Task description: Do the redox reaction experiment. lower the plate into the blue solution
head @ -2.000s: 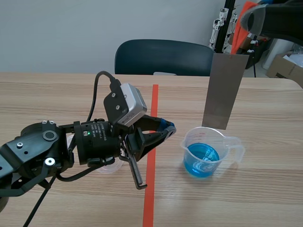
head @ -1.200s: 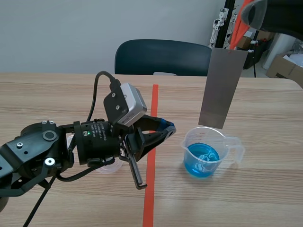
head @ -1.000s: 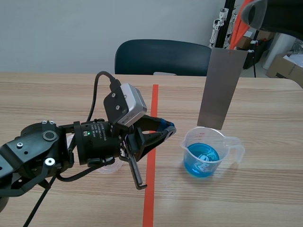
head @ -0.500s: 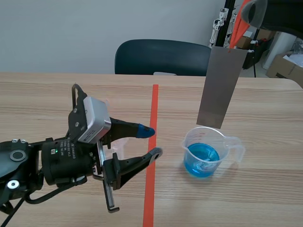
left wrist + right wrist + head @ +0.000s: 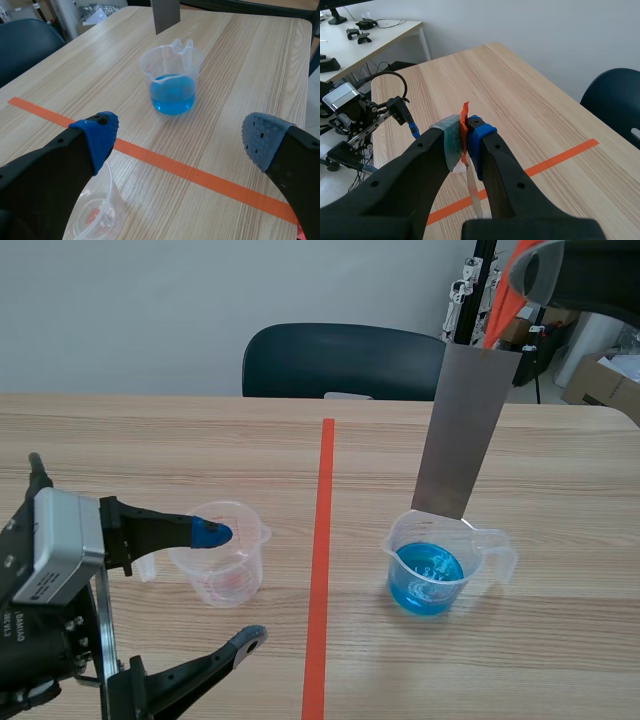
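A grey metal plate (image 5: 465, 430) hangs upright from my right gripper (image 5: 520, 275), which is shut on the orange strip above its top edge. Its lower edge sits just over the far rim of the clear beaker of blue solution (image 5: 435, 565). In the right wrist view the plate (image 5: 473, 192) shows edge-on below the shut gripper (image 5: 465, 135). My left gripper (image 5: 231, 585) stands open at the front left, next to an empty beaker (image 5: 222, 555). From the left wrist the blue beaker (image 5: 171, 85) lies ahead of the open gripper (image 5: 180, 140), the plate's bottom (image 5: 165, 14) behind it.
A dark blue chair (image 5: 345, 360) stands behind the table's far edge. A cardboard box (image 5: 605, 380) and a stand sit at the back right. The empty beaker (image 5: 97, 210) lies under my left finger. An orange tape line runs down the table's middle.
My left gripper has opened and drawn back to the front left, uncovering the empty beaker. The plate has stayed over the blue beaker's rim, almost unmoved.
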`<move>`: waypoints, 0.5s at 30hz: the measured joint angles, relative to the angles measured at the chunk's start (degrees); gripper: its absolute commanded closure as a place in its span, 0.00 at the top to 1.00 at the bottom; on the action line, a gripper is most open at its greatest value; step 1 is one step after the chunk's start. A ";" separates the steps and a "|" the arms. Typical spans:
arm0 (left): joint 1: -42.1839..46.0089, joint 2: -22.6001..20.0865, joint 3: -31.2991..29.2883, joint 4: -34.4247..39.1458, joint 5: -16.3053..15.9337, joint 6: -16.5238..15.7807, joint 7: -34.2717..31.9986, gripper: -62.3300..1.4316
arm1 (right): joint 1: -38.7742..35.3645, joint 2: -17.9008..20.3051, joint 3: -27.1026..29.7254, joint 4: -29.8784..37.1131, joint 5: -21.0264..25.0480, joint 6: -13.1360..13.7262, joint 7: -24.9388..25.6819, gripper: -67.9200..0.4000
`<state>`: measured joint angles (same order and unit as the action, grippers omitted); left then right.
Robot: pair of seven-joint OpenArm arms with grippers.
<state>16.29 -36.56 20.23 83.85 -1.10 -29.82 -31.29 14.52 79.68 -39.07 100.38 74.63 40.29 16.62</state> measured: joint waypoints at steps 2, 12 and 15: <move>3.02 -0.28 -2.16 0.31 0.00 0.02 -1.18 0.92 | -0.28 0.00 0.00 0.00 -0.02 0.00 0.04 0.01; 16.24 -0.76 -11.17 0.28 1.16 0.00 -13.60 1.00 | -0.28 -0.04 0.00 0.00 -0.02 -0.44 0.04 0.01; 18.93 -0.76 -12.74 0.26 1.29 0.02 -16.22 1.00 | -0.28 -1.25 0.00 -0.04 -0.81 -0.46 -0.26 0.01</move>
<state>35.22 -37.32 7.49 84.12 0.19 -29.80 -47.51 14.24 78.43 -39.07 100.33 73.82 39.83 16.36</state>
